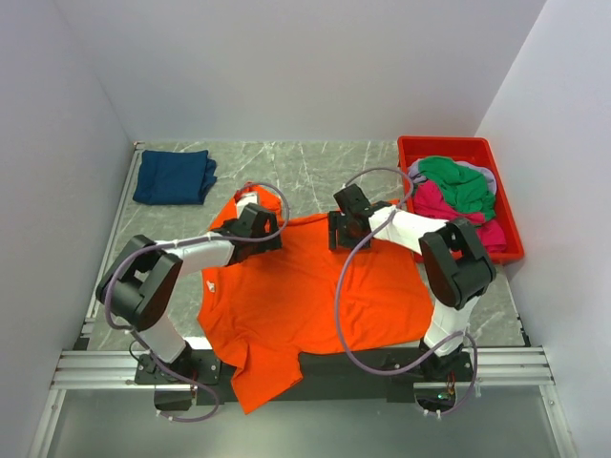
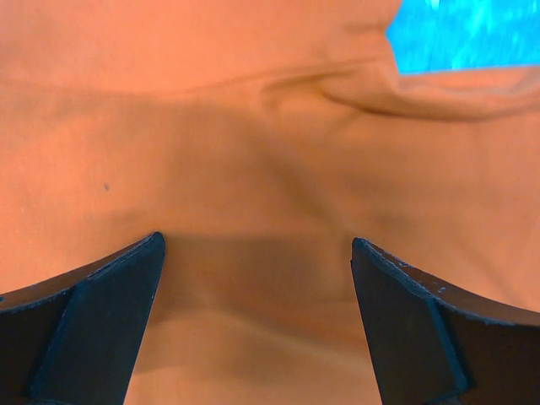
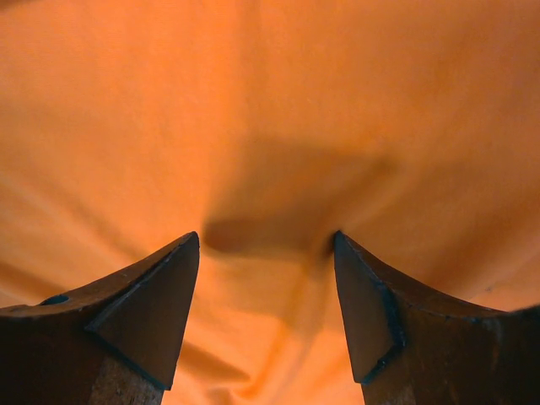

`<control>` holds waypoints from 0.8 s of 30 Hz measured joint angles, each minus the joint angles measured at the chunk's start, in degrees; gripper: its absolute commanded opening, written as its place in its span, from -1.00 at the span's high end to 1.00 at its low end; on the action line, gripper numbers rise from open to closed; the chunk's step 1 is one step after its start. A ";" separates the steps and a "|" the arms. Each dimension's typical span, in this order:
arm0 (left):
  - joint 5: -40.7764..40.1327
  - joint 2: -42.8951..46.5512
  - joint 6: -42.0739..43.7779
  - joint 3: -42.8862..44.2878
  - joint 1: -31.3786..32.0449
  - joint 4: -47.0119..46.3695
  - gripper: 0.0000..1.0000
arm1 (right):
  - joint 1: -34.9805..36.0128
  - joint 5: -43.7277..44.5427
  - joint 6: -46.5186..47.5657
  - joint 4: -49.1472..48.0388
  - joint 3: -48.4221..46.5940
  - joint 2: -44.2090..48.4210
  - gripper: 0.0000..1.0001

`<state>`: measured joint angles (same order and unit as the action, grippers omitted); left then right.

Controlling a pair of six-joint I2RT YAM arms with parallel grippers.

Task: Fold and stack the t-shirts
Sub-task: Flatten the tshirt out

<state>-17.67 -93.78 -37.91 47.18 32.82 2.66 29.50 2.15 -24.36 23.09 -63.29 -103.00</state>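
A bright orange t-shirt [image 1: 315, 301] lies spread on the table, its lower part hanging over the near edge. My left gripper [image 1: 256, 223] is open, low over the shirt's far left part; in the left wrist view orange cloth [image 2: 253, 169] fills the gap between the fingers [image 2: 93, 312]. My right gripper [image 1: 342, 229] is open over the shirt's far edge, with its fingertips [image 3: 371, 295] pressed down on orange cloth [image 3: 270, 126]. A folded dark navy t-shirt [image 1: 174, 176] lies at the far left. Green [image 1: 449, 175], magenta pink [image 1: 449, 205] and grey shirts lie in the red bin [image 1: 506, 215].
The red plastic bin stands at the far right of the marble table [image 1: 315, 167]. White walls close in the table on three sides. A metal rail [image 1: 315, 367] runs along the near edge by the arm bases.
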 measured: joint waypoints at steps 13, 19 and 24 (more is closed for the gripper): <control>4.63 -8.63 3.93 8.52 -5.92 -4.13 -0.99 | -1.07 -1.03 0.68 0.61 -8.81 -6.75 -0.44; 7.37 -12.96 5.75 13.84 -8.04 -4.59 -0.99 | -3.13 -2.27 1.25 2.14 -12.55 -9.18 -0.44; 10.08 -15.65 6.34 17.57 -10.34 -4.35 -0.99 | -4.81 -3.78 1.79 3.89 -17.94 -12.76 -0.45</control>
<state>-7.60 -109.43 -31.57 64.75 22.48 -1.69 24.69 -1.63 -22.57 26.98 -81.23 -115.77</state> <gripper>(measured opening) 0.994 0.721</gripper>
